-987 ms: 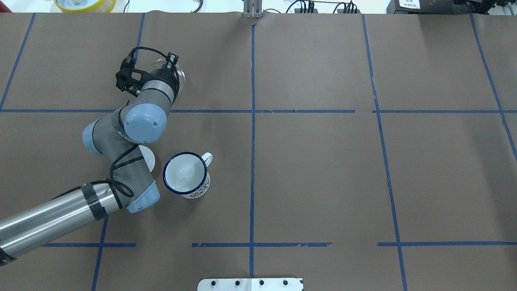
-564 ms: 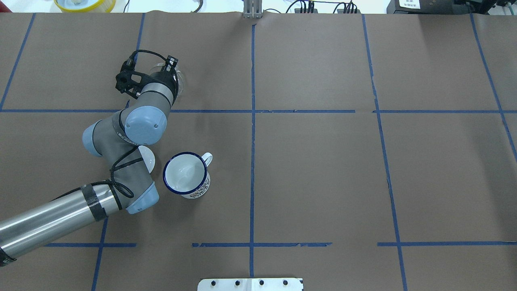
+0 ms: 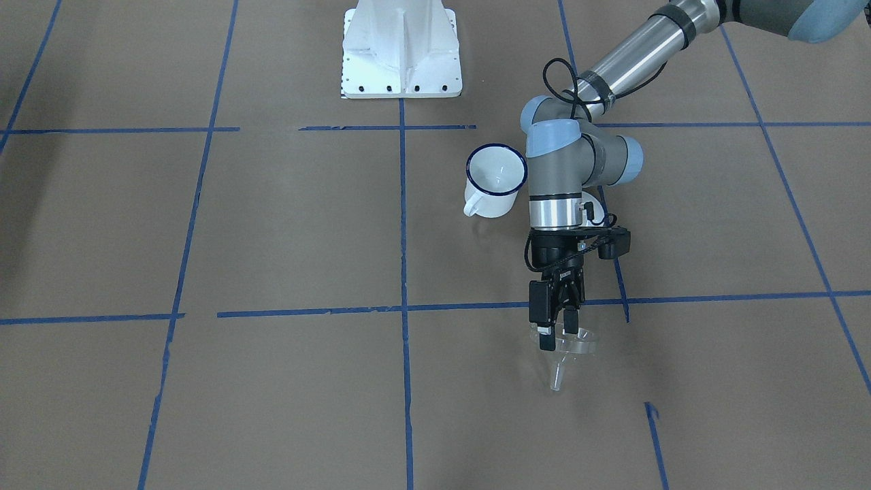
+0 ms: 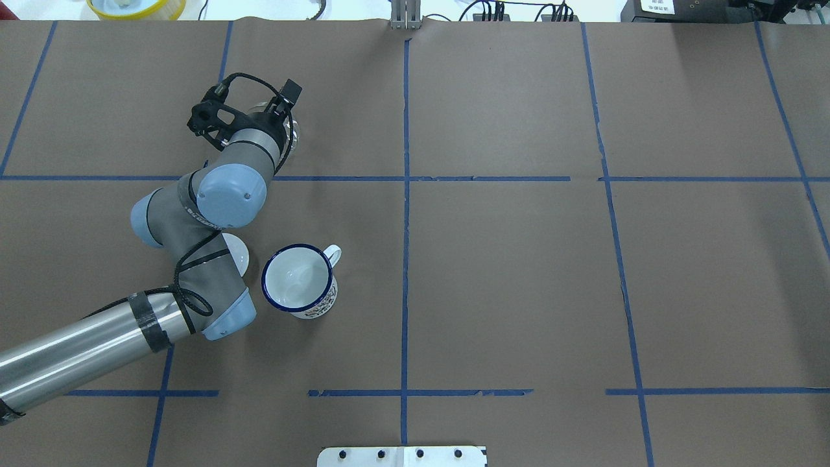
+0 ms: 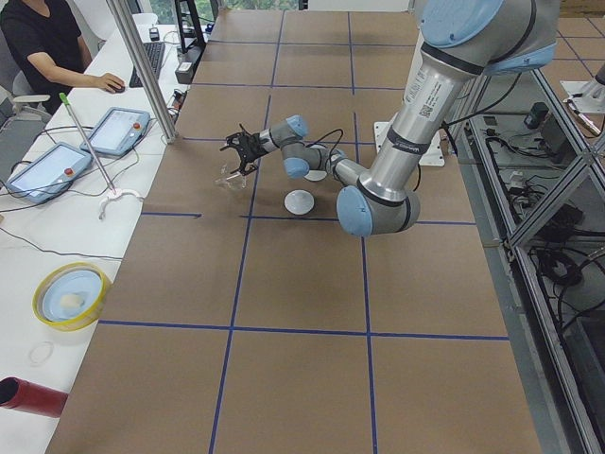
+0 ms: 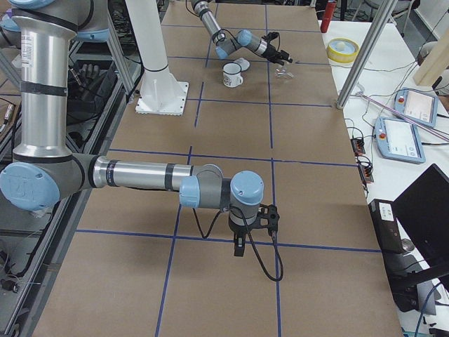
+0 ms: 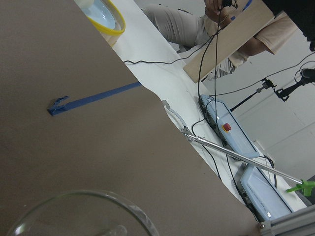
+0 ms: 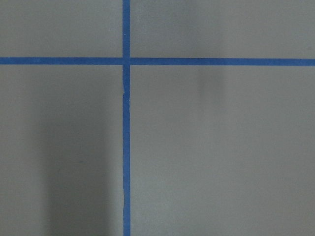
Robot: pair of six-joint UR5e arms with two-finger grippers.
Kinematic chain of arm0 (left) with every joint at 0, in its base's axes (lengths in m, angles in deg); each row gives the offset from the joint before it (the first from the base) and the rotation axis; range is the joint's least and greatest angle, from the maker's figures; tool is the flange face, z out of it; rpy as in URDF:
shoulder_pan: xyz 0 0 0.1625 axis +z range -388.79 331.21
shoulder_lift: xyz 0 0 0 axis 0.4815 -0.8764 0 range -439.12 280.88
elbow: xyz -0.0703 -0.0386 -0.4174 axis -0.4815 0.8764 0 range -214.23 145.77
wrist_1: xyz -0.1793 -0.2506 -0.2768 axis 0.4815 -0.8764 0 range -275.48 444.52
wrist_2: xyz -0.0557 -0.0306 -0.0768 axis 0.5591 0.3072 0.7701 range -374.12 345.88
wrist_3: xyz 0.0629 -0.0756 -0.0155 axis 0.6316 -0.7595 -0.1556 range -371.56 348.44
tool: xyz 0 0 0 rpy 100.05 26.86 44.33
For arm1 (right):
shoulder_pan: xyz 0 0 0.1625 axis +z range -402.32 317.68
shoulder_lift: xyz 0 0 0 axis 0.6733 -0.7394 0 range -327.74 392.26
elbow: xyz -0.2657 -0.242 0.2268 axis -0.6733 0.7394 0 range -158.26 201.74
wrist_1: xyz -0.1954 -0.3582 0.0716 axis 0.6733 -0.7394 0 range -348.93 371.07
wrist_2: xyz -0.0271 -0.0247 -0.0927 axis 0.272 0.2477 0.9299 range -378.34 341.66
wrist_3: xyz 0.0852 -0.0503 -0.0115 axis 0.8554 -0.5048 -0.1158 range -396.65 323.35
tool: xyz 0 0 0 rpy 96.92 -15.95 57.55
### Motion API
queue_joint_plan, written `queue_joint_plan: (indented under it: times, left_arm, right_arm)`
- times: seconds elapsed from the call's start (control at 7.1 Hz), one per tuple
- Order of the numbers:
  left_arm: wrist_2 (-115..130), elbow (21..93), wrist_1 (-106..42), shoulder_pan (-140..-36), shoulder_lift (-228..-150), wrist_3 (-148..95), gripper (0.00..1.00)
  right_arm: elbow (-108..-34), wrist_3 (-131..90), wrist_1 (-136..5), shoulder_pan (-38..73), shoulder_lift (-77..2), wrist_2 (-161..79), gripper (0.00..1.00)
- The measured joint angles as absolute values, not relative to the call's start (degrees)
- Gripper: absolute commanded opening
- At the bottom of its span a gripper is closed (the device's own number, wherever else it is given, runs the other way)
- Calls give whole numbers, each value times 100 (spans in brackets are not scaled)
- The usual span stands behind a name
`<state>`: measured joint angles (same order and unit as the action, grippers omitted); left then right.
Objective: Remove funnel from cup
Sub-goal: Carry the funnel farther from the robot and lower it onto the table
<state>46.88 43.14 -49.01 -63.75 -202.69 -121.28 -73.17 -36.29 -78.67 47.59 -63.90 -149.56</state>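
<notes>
The clear funnel [image 3: 570,348] is out of the cup and is tilted below my left gripper [image 3: 556,331], its thin spout [image 3: 556,381] pointing down at the brown table. The left gripper's fingers open and let go of the funnel's rim. The rim also shows at the bottom of the left wrist view [image 7: 78,216]. The white cup [image 4: 299,279] with the dark blue rim stands upright and empty near the left arm's elbow, well apart from the funnel. My right gripper [image 6: 238,246] shows only in the exterior right view, far from both, and it is open and empty.
A white round lid [image 4: 238,254] lies beside the cup, partly under the left arm. The robot's white base plate [image 3: 401,47] is behind the cup. A yellow bowl [image 4: 136,6] and operators' tablets [image 5: 104,132] lie beyond the table's far edge.
The left wrist has turned and tilted a little over the far-left square, letting go of the funnel. The cup and lid have not moved.
</notes>
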Motion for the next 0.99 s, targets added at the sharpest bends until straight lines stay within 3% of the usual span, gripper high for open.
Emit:
queue_joint_plan:
  times: [0.28, 0.7, 0.99]
  left_arm:
    - [5913, 5109, -4361, -6609, -19906, -11206, 100]
    - [7606, 6447, -2437, -6821, -19447, -9487, 100]
    - [8625, 6762, -1883, -7031, -19275, -8563, 100]
  right_arm:
    - [-7316, -3629, -7867, 4759, -6389, -14956, 100]
    - [-7318, -3629, -7867, 4759, -6389, -14956, 100]
    - [-7318, -3629, -7867, 4759, -6389, -14956, 100]
